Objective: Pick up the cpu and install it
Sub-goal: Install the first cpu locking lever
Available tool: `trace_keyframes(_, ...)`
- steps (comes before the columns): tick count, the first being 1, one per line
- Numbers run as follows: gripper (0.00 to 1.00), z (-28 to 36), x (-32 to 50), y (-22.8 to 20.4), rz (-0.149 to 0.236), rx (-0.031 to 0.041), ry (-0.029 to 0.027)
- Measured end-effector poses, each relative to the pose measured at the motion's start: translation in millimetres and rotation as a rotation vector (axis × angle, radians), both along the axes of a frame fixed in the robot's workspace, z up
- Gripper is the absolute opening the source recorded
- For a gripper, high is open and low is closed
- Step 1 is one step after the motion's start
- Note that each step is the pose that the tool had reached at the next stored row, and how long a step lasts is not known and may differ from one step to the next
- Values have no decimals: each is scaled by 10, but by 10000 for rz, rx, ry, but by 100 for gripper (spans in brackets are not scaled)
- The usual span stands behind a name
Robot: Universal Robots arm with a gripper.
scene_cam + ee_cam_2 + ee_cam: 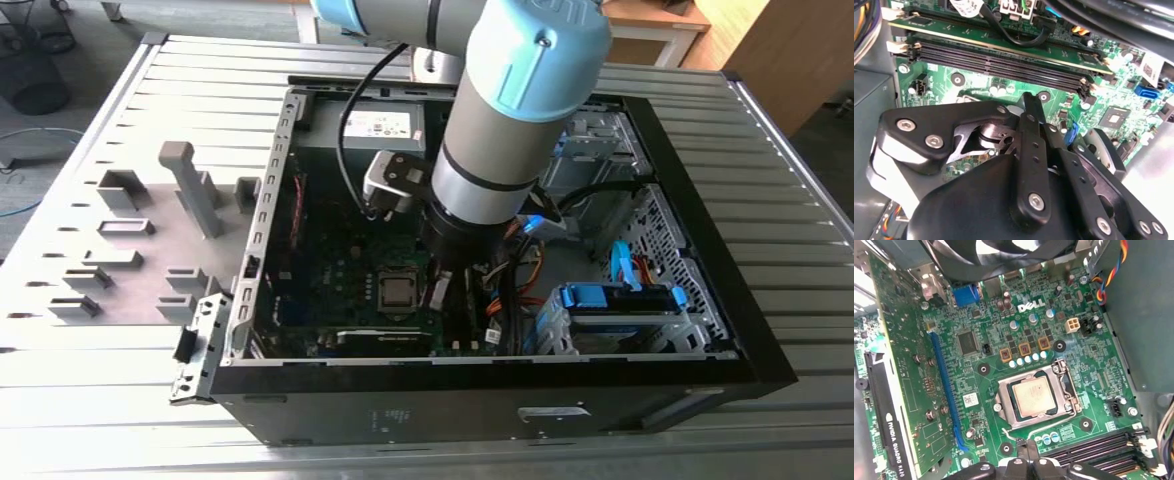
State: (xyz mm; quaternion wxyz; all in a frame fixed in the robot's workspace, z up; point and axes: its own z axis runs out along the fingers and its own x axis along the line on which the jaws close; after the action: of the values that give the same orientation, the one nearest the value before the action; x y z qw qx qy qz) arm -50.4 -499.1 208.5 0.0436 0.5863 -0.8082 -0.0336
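First wrist view gives the clearest answer on progress: the cpu (1033, 396), a small square chip with a pale metal top, already lies flat inside the metal-framed socket (1004, 407) near the middle of the green motherboard (979, 385). It looks seated squarely within the frame, so the placing part of the job appears done. A thin wire lever (1041, 421) runs along one edge of the socket; I cannot tell from these pictures whether it is latched, so whether the chip is locked in is an open point. In the exterior view the same chip (396, 291) shows as a small square on the board inside the open computer case (694, 385), with the arm (501, 150) reaching down into the case just beside it, toward the exterior view's right. The gripper (1027, 456) sits close above the board, next to the socket on the side of the long black memory slots (1104, 445), apart from the chip and not touching it. Its two dark fingers (1029, 120) appear drawn close together with nothing between them, so it seems to carry nothing. On the table outside the case, grey holder blocks (127, 235) stand on the exterior view's left.
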Motion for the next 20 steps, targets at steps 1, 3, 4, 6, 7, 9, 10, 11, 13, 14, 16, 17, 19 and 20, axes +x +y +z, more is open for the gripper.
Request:
trace_keyframes(1, 11, 10, -2, 1, 0, 0, -1)
trace_keyframes(3, 11, 20, -8, 9, 0, -1, -2)
trace_keyframes(4, 11, 23, -13, 17, 0, -2, -2)
trace_keyframes(6, 11, 25, -26, 44, 1, -1, -2)
trace_keyframes(7, 11, 24, -34, 61, -1, -1, -2)
trace_keyframes(9, 11, 25, -50, 95, -1, -1, -4)
trace_keyframes(10, 11, 26, -58, 107, 0, -2, -6)
trace_keyframes(11, 11, 26, -67, 115, -1, 0, -9)
trace_keyframes(13, 11, 26, -89, 120, 0, 0, -26)
trace_keyframes(14, 11, 27, -102, 120, 0, -1, -43)
trace_keyframes(16, 11, 28, -135, 120, 0, -3, -94)
trace_keyframes(17, 11, 29, -151, 121, 0, -3, -123)
trace_keyframes(19, 11, 29, -177, 121, -1, -3, -180)
trace_keyframes(20, 11, 30, -187, 121, -1, -1, -204)
